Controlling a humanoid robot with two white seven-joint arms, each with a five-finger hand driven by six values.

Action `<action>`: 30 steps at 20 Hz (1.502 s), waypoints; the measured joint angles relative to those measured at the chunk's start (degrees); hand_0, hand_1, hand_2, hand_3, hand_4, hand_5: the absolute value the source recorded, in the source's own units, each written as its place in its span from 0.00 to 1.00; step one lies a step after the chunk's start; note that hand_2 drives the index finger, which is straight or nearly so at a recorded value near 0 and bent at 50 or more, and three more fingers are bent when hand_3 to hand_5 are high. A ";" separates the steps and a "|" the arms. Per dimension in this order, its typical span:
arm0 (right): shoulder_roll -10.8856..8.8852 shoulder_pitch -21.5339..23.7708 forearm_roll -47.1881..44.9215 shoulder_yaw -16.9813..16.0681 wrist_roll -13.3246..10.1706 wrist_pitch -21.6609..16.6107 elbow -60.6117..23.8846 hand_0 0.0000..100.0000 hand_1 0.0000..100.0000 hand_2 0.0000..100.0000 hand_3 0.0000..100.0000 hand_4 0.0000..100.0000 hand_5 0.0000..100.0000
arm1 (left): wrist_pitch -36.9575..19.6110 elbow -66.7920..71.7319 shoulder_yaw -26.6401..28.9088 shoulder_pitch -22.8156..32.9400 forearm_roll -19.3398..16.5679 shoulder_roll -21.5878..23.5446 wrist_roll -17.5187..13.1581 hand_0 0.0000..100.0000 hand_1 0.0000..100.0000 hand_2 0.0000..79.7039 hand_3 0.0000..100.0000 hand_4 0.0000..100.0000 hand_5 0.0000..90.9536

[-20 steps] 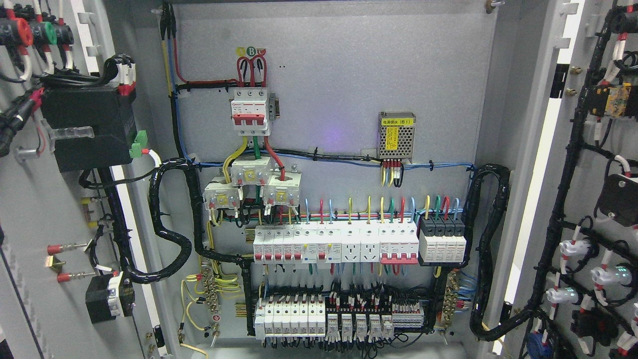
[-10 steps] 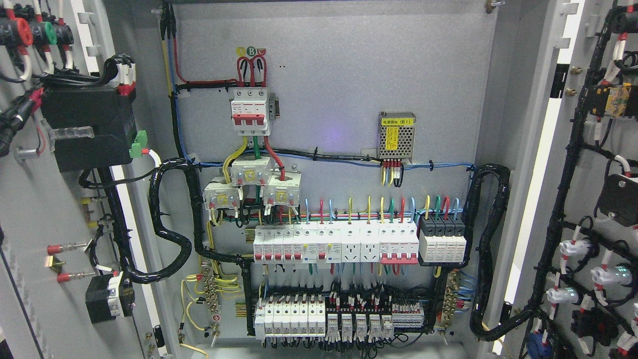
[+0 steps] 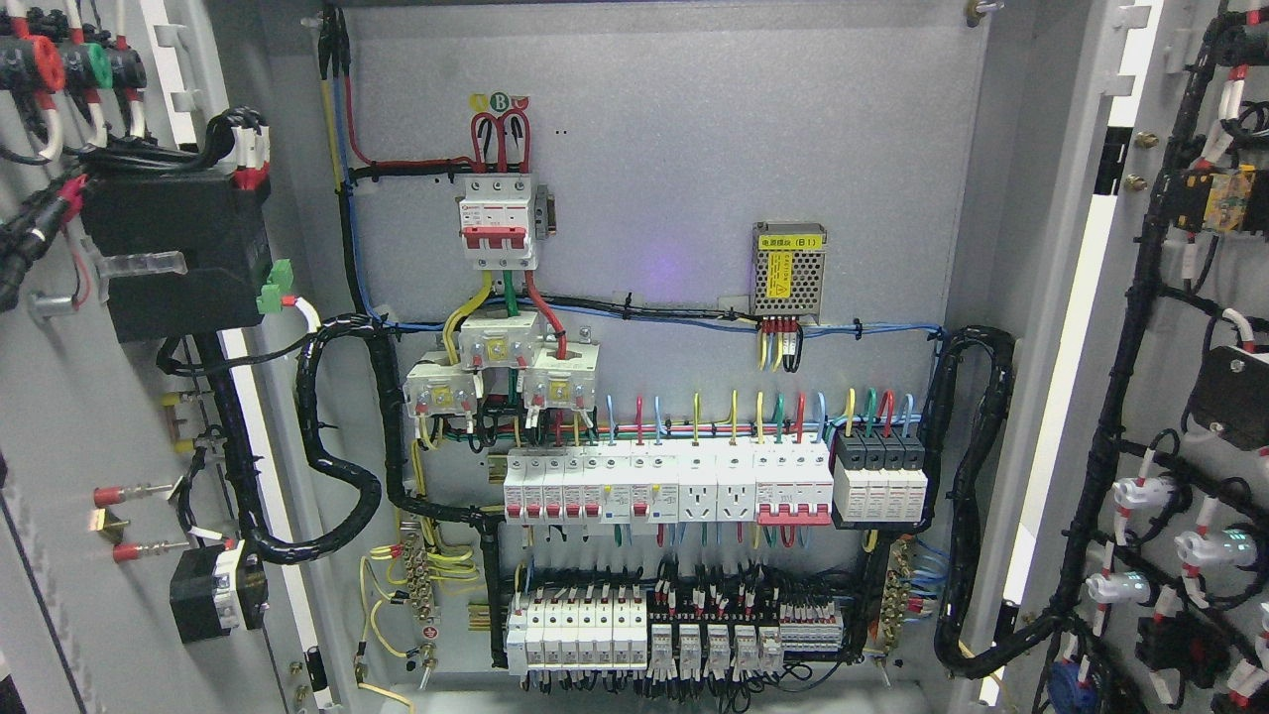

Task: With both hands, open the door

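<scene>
Cabinet doors [image 3: 79,416] wide open

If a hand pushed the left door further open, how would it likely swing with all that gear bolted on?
The left door probably feels heavy and slow: a black box and a smaller one are mounted on it. The thick black cable bundle looping from it into the cabinet looks stiff and may resist or spring back.
</scene>
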 measured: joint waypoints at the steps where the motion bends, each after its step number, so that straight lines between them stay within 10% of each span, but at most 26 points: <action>1: -0.17 -0.12 -0.02 -0.05 0.08 0.00 0.18 0.11 0.00 0.00 0.00 0.00 0.00 | 0.00 -0.02 0.16 -0.02 0.43 0.13 0.04 0.00 0.00 0.00 0.00 0.03 0.00; 30: -3.36 -0.76 -1.98 -4.12 0.27 0.01 3.39 0.11 0.00 0.00 0.00 0.00 0.00 | -0.01 -1.10 7.29 7.22 11.61 5.80 -0.54 0.00 0.00 0.00 0.00 0.03 0.00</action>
